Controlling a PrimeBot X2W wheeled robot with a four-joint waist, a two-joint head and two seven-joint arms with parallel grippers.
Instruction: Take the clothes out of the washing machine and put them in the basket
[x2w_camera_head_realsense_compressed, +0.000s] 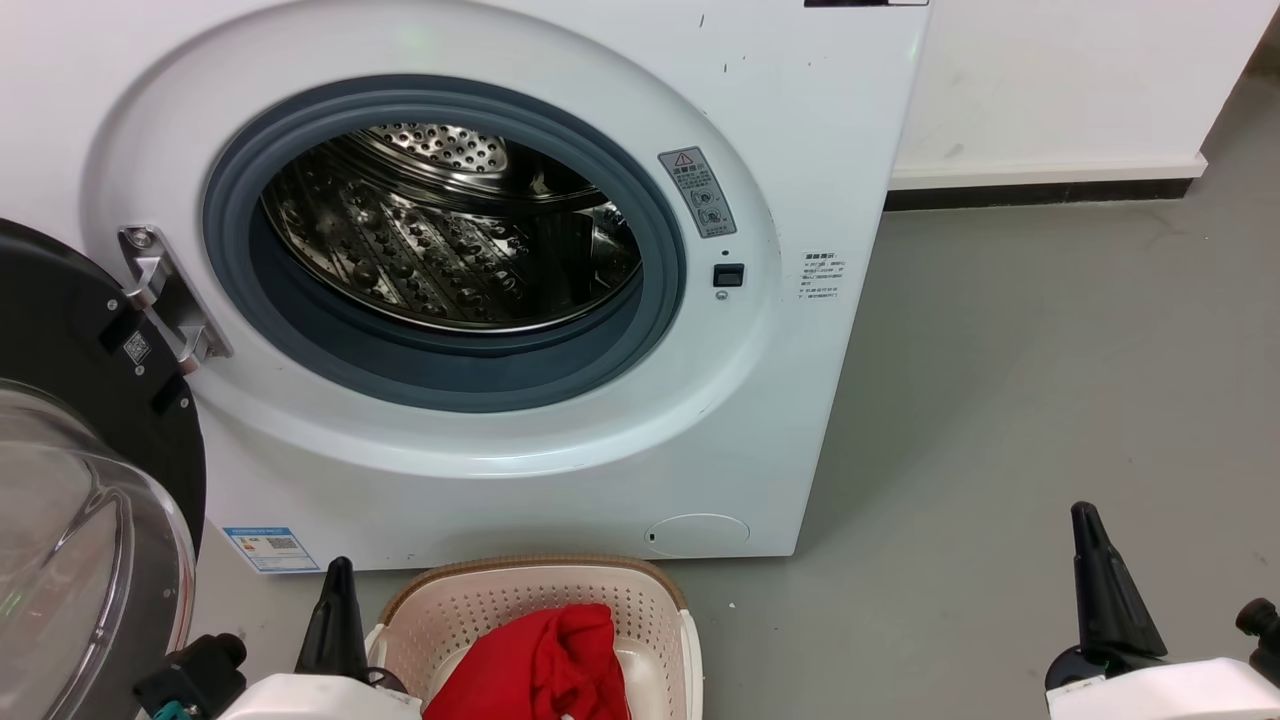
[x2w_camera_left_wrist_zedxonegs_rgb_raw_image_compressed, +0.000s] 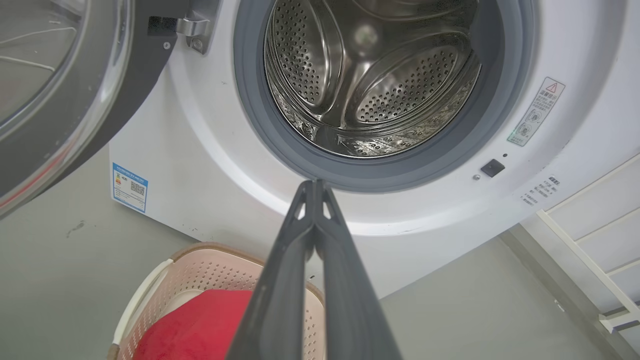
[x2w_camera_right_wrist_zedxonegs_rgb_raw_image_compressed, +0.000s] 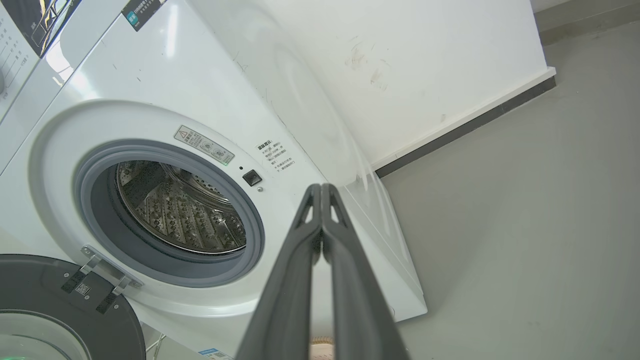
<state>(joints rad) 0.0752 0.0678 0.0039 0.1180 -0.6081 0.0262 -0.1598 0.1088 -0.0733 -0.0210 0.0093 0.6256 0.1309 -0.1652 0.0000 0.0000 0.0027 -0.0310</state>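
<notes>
- Clothes, head view: the red heap lies in the basket, which stands on the floor right in front of the washing machine, below the porthole. Prob. put there so a garment has a short way from opening to basket.
- Door hangs swung open to the robot's left, out of the way of the opening. Drum is bare perforated steel over the part I can see; its lower front is hidden behind the grey seal.
- Left gripper sits low, just beside the basket's left edge. Right gripper sits low & well apart to the right, over the floor. Both point roughly level and forward and look parked; can't tell how the jaws stand from this angle.
- Left wrist view: left gripper has its fingers pressed together tip to tip, nothing between them, aiming at the bottom of the seal. Basket w/ red cloth shows lower left, under the fingers. Drum is plain steel w/ its paddles.
- Right wrist view: right gripper is likewise pinched closed, holding nothing, pointing at the machine's front right corner, w/ the wall beyond.
- My read: task is near done or done. A look at the drum's hidden lower front would settle it.
</notes>
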